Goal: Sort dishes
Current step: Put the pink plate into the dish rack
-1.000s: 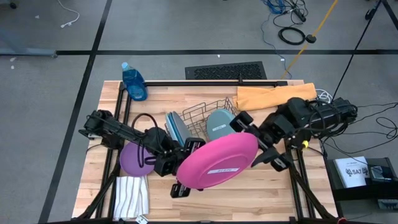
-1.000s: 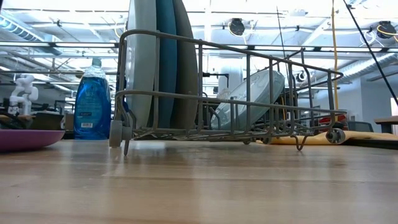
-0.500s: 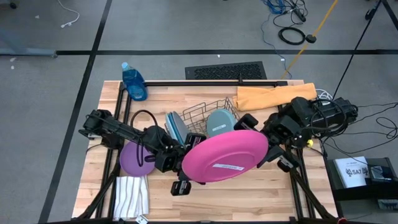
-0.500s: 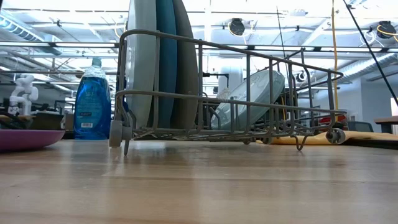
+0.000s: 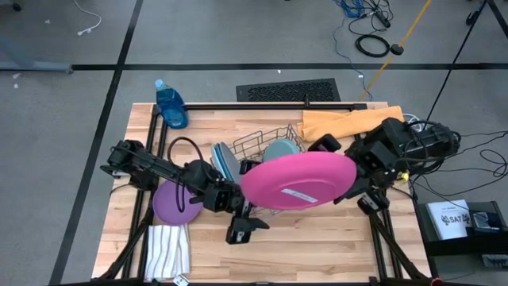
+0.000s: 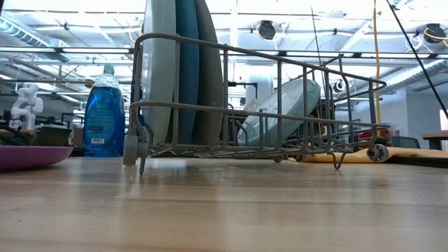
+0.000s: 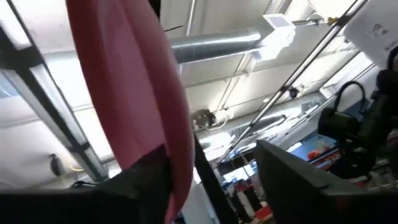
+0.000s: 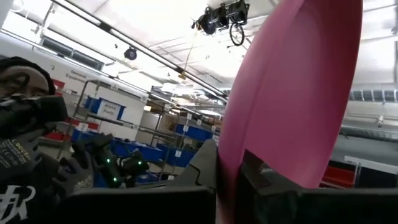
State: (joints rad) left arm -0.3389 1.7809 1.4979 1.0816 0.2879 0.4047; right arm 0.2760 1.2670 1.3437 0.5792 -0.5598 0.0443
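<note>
Right pincer point(image 5: 349, 184) pinching the magenta plate point(image 5: 298, 181) over the dish rack point(image 5: 270, 143), left pincer point(image 5: 248, 226) hanging spread beside its rim

A wire dish rack point(image 5: 266, 143) stood mid-counter point(image 5: 317, 246), a blue soap bottle point(image 5: 171, 105) behind, an orange cloth point(image 5: 349, 121) nearby, a striped cloth point(image 5: 168, 251) in front.

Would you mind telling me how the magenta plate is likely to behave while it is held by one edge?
The magenta plate probably stays stiff: it keeps its flat shape though only the right hand pinches its rim. It looks thin and plastic, so likely light for its width. Held at one edge, its smooth surface may let it pivot or slip.
</note>
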